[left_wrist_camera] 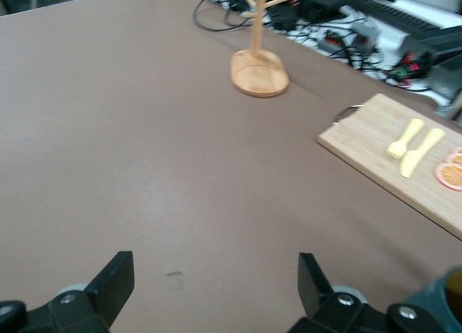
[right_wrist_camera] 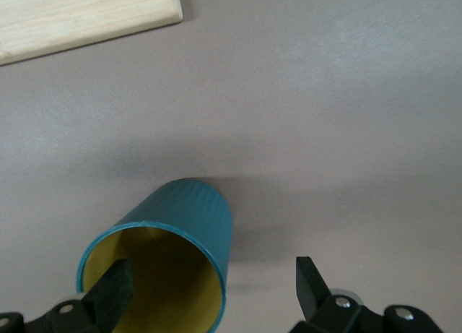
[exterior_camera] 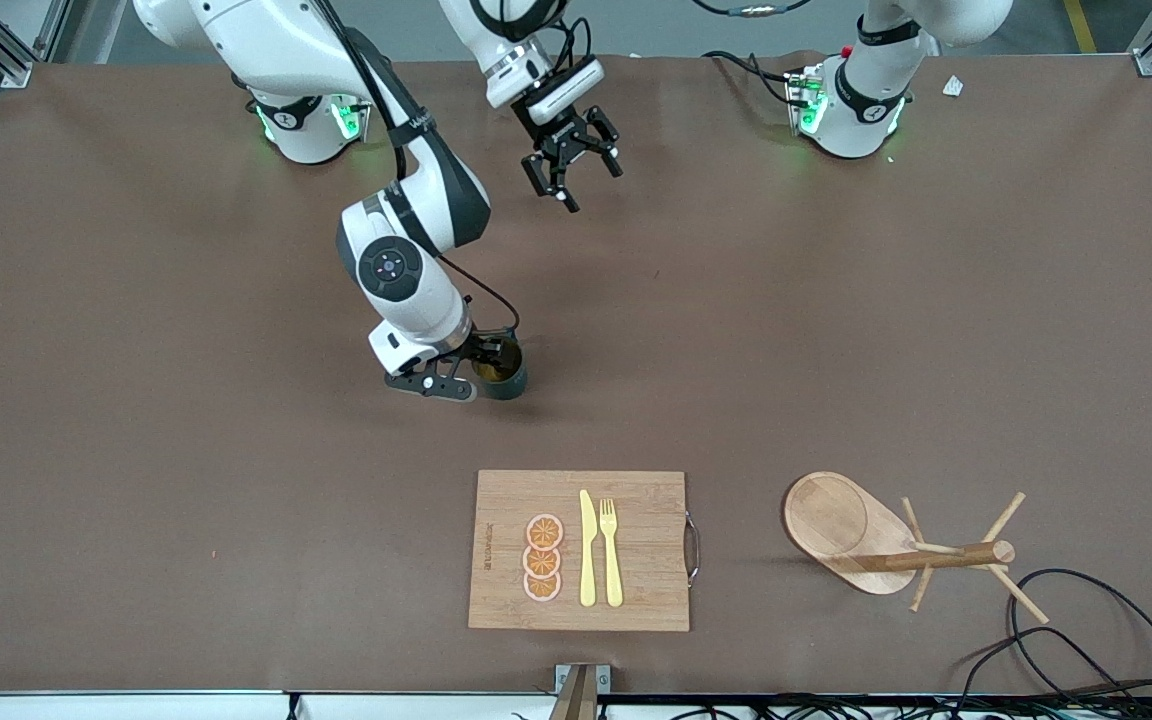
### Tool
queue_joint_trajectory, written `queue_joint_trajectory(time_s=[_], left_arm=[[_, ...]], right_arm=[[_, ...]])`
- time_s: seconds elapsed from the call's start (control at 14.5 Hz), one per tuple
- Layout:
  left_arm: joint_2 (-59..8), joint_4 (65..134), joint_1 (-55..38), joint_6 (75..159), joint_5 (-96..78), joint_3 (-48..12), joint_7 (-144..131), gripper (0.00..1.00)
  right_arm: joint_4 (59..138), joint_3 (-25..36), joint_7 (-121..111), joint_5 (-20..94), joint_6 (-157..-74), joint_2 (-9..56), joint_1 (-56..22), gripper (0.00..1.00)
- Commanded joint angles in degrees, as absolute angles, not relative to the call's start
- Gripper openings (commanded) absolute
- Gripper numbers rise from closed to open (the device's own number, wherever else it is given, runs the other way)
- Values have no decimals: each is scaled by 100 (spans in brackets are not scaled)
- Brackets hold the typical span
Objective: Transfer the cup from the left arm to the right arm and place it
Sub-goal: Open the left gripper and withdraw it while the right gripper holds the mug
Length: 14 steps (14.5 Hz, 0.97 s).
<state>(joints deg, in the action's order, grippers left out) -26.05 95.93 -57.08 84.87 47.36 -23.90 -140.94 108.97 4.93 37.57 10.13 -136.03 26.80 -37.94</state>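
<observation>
dark teal cylindrical cup (exterior_camera: 500,374) with mustard-yellow inside stands upright mid-table, farther from the front camera than the bamboo cutting board (exterior_camera: 578,549); my right gripper (exterior_camera: 479,372), jaws wide, straddles its rim, one finger inside, nothing clamped. my left gripper (exterior_camera: 571,162) is moving, open and empty. gripping the cup with the right and placing it remain.

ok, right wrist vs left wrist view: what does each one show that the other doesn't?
Only the right wrist view: a clear look into the cup, mustard-yellow inside, standing on the table, with the open right gripper straddling its wall, one finger inside the rim.

Only the left wrist view: the open left gripper over bare table, the wooden mug tree, and the yellow fork, knife and orange slices on the cutting board.

Both: the brown table, the cutting board, and the cup, which is a teal sliver at the left wrist view's edge.
</observation>
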Motion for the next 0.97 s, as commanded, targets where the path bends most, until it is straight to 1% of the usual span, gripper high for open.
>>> queue_joint_trajectory(time_s=[0.0, 0.07, 0.14, 0.21, 0.35, 0.41, 0.48, 0.69, 0.9], left_arm=[[-1874, 9888, -5388, 8543, 4080, -2426, -13467, 100], [-1672, 9896, -5327, 8491, 3913, -2426, -13169, 100], [-1539, 9888, -5170, 8412, 3798, -2426, -12896, 100], [-1408, 9888, -5046, 8376, 3675, -2426, -12615, 100], [-1161, 9879, -4669, 8367, 3551, -2426, -11991, 100], [-1056, 9862, -4502, 8350, 3542, -2426, -11640, 100], [-976, 9818, -4274, 8350, 3542, -2426, -11280, 100], [-861, 9432, -3536, 8350, 3350, -2426, -10164, 100], [-879, 9019, -2859, 8367, 3129, -2426, -9092, 100]], right_arm=[[11302, 562, 3771, 1125, -14009, 2610, -3902, 99], [11329, 562, 3771, 1125, -14018, 2610, -3946, 93], [11338, 562, 3762, 1125, -14019, 2610, -3972, 78], [11338, 562, 3744, 1125, -14001, 2619, -3973, 61], [11329, 562, 3596, 1107, -13957, 2610, -3973, 19], [11320, 562, 3577, 1107, -13957, 2610, -3973, 4], [11312, 562, 3542, 1090, -13957, 2610, -3973, 1], [11294, 562, 2572, 1081, -13914, 2558, -3920, 1], [11294, 615, 770, 1072, -13431, 2322, -3622, 1]])
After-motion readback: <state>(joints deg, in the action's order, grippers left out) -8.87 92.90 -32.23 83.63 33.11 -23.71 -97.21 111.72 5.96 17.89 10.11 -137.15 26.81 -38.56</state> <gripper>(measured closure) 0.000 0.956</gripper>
